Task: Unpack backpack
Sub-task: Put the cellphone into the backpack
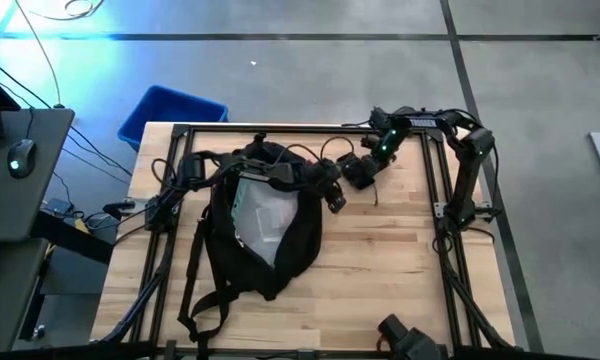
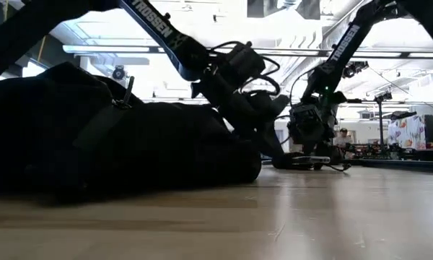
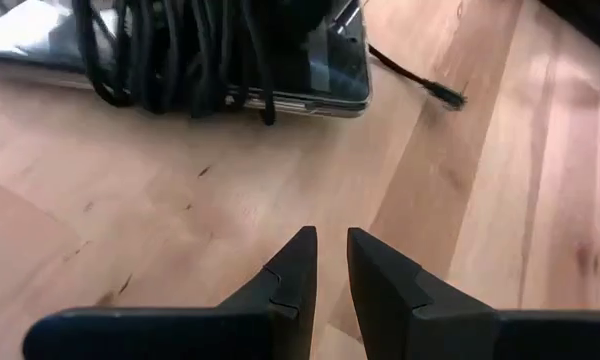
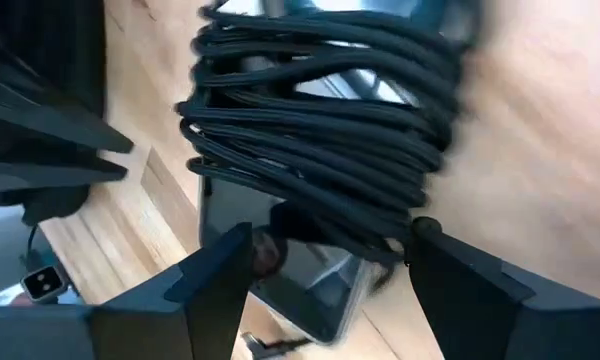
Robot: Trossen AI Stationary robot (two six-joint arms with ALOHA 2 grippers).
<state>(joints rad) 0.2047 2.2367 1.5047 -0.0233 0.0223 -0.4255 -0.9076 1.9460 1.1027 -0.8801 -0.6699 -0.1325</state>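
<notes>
The backpack (image 1: 265, 225) is lying slumped on the left half of the counter (image 1: 400, 270), its mouth gaping toward the far edge and a pale flat item (image 1: 258, 215) showing inside, while its straps are trailing toward the near left corner. Just to its right, the left pincer (image 3: 330, 262) is hovering low over bare wood with its fingers nearly together and gripping nothing. The right pincer (image 4: 325, 262) is reaching in from the far right, its fingers standing apart on either side of a coiled black cable (image 4: 320, 130) that is wrapped around a flat device (image 4: 310, 290) resting on the counter (whether the pads are actually pressing the bundle cannot be told). The backpack is looking soft and floppy, so it is likely sagging and folding wherever it is lifted, and its fabric is probably bunching rather than sliding; the firmer places to take hold seem to be the rim of the opening or a strap near its buckle. The cable bundle is probably light but springy, and gripping across the coil and device together seems safest.
</notes>
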